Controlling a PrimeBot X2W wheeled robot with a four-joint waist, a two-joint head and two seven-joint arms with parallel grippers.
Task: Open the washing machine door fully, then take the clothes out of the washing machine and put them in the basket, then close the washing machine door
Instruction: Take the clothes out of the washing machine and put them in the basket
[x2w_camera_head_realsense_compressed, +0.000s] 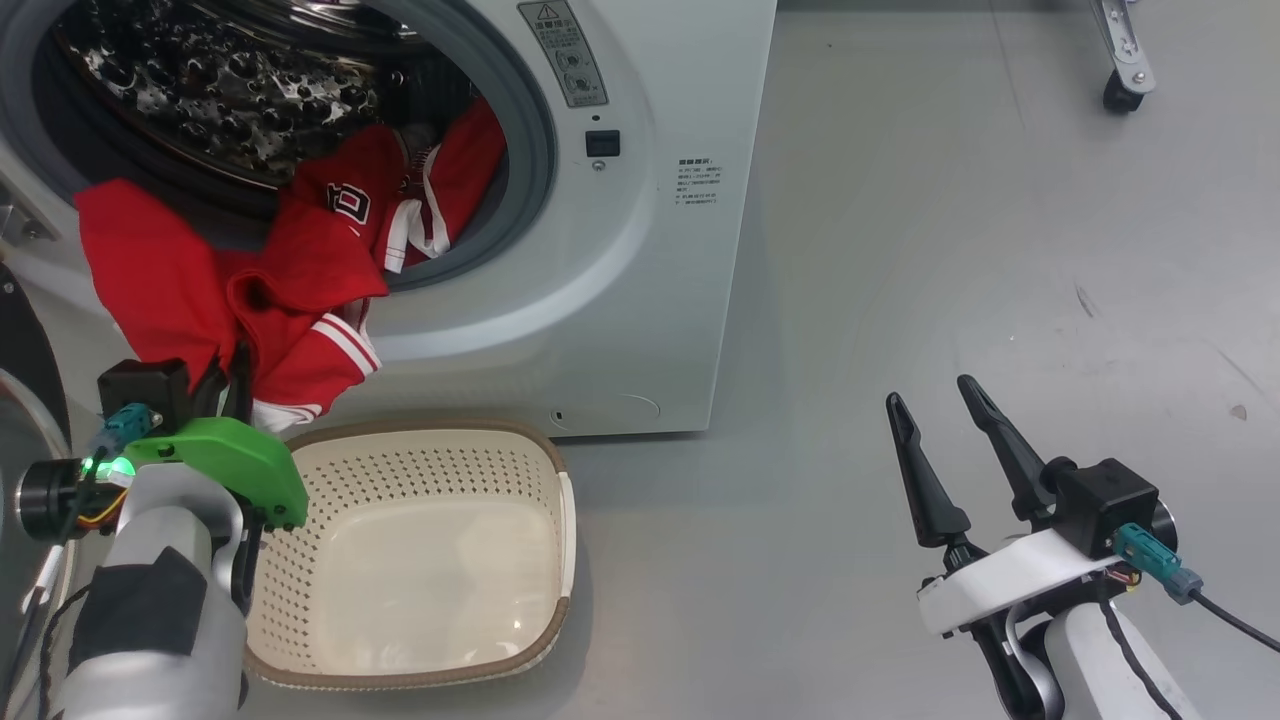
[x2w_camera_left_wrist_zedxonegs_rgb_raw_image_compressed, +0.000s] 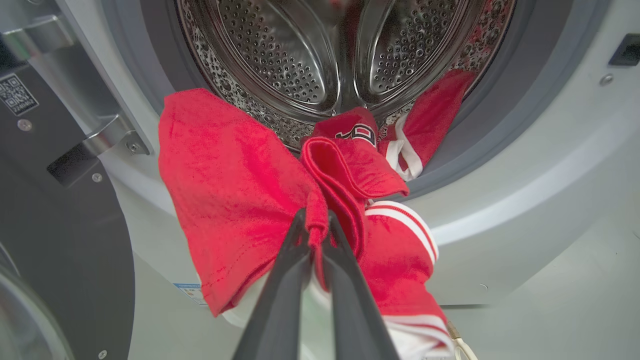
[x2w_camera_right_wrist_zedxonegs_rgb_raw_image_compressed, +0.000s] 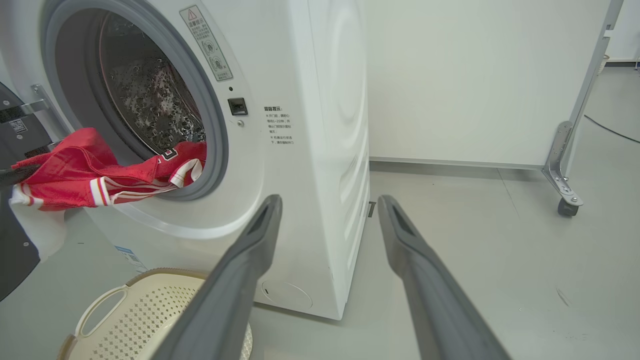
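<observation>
Your left claw is pinched almost shut on a fold of the red clothes, with the fabric bunched between its two dark fingers. The grip is on a part that hangs outside the washing machine, so the bundle drapes over the grey rubber ring. One end trails back into the perforated drum, and the other, with its white stripes, hangs down the white front. That is why the cloth looks stretched: the garments are partly out, not free.

The basket sits on the floor just in front of the machine, below the hanging cloth and beside your left claw. It seems placed so that a load drawn out and lowered should land in it. Nothing lies in it yet.

The washing machine door is swung wide to the left of the opening, out of the path between drum and basket.

Your right claw hovers over the floor well to the right, jaws spread wide and holding nothing, probably parked out of the way. I'd judge you need to pull the trailing end clear of the ring before you lower.
</observation>
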